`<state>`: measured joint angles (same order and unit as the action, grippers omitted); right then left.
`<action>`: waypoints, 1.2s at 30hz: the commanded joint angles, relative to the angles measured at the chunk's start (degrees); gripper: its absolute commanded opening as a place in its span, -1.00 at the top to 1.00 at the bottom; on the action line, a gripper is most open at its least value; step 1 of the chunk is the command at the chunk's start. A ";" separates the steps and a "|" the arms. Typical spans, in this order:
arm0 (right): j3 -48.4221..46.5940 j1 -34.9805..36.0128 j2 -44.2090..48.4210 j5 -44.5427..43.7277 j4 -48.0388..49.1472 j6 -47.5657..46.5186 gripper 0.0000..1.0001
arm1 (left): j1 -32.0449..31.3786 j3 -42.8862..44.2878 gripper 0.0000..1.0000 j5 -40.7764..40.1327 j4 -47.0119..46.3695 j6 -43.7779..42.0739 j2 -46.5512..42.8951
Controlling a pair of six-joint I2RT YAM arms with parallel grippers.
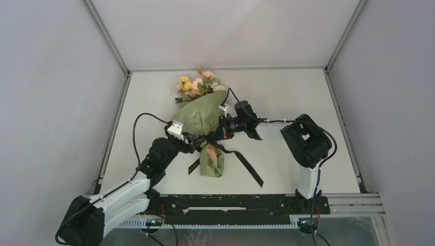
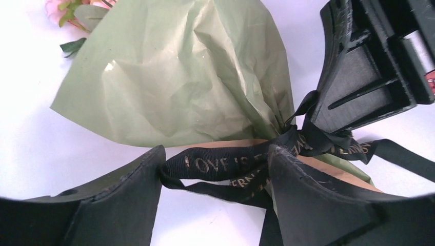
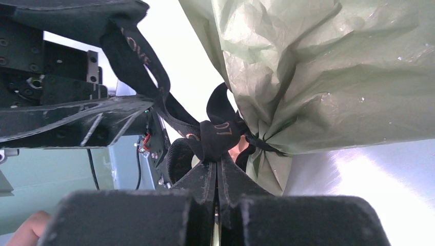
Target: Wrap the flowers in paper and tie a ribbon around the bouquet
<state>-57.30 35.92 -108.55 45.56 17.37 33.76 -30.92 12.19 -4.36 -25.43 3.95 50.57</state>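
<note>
On the white table (image 1: 297, 97) the bouquet (image 1: 201, 115) is lying mid-surface, ribbon (image 2: 225, 160) knotted at its neck. Our right gripper (image 3: 219, 163) is pinching the knot; our left gripper (image 2: 216, 154) is standing open astride one strand. We are risking a loosened knot if the right tugs.

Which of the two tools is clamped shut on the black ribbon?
The right tool, pinching the ribbon at the knot beside the paper. The left tool stands open, the ribbon only crossing its gap.
</note>
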 commanded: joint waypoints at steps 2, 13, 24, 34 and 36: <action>0.08 1.10 1.12 -1.50 1.64 -1.00 1.00 | 0.47 3.67 -0.65 1.83 7.06 -0.71 -7.40; -0.48 1.70 -0.03 0.72 1.68 -1.17 1.00 | 0.42 9.02 -0.87 10.31 19.73 -15.91 -12.65; -0.79 1.83 0.48 2.02 1.11 -0.66 1.00 | 0.28 14.29 -0.11 45.53 23.38 -74.45 1.13; -1.11 1.51 0.45 3.39 1.18 -0.97 1.00 | -0.60 20.23 0.02 45.14 29.28 -73.21 11.59; -1.13 1.51 0.32 3.52 1.31 -1.02 1.00 | -0.62 21.00 0.10 44.44 27.97 -71.21 12.88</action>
<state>-57.30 37.36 -108.57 47.75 16.88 33.50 -31.38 30.00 38.81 2.33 -66.85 61.91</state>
